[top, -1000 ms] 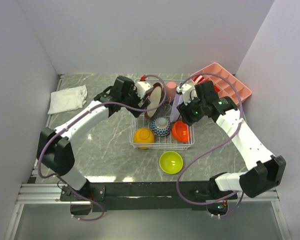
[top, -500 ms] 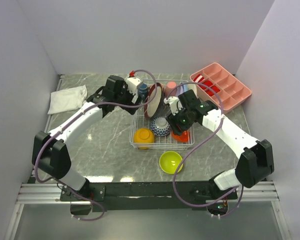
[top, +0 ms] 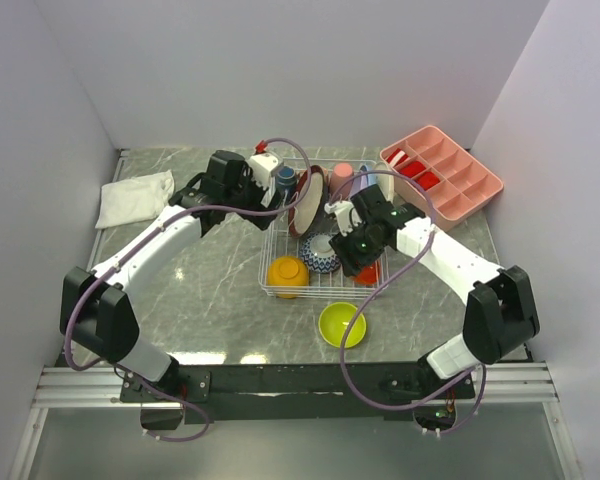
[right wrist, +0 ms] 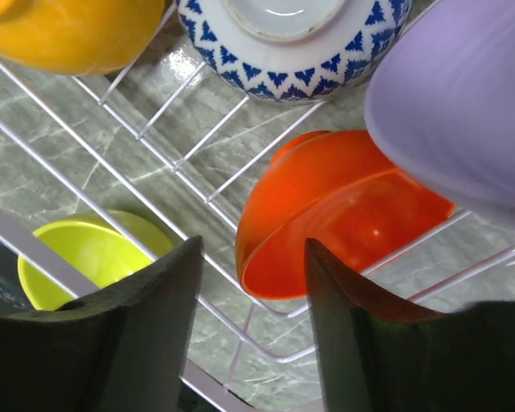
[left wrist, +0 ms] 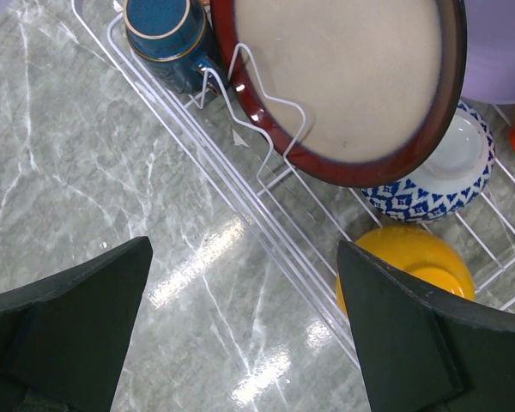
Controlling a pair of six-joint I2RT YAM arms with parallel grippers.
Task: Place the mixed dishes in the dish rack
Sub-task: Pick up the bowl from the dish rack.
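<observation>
The lime bowl (top: pixel 342 324) is the one dish not in the dish rack (top: pixel 310 293). It sits open side up on the desk (top: pixel 220 300), just in front of the rack's near side. It looks smooth and shiny, so it is likely light and hard, and a bit slippery. The rim is the best place to take hold, with one finger inside and one outside.

Inside the rack, the orange-yellow bowl (top: pixel 287 272) and the blue-and-white patterned bowl (top: pixel 320 254) lie upside down, side by side. The red-orange bowl (right wrist: pixel 326 215) leans on its side next to them. Behind them the dark-red-rimmed plate (left wrist: pixel 352 77) and the lavender plate (right wrist: pixel 463 103) stand on edge. The navy cup (left wrist: pixel 165 39) and the pink cup (top: pixel 341 178) are at the back.

The right tool (right wrist: pixel 251 257) hangs over the red-orange bowl, its jaws partly apart, pinching nothing. The left tool (left wrist: pixel 245 249) is spread wide and empty, above the rack's left side.

Far off are a pink tray (top: pixel 460 185) and a white cloth (top: pixel 135 197).
</observation>
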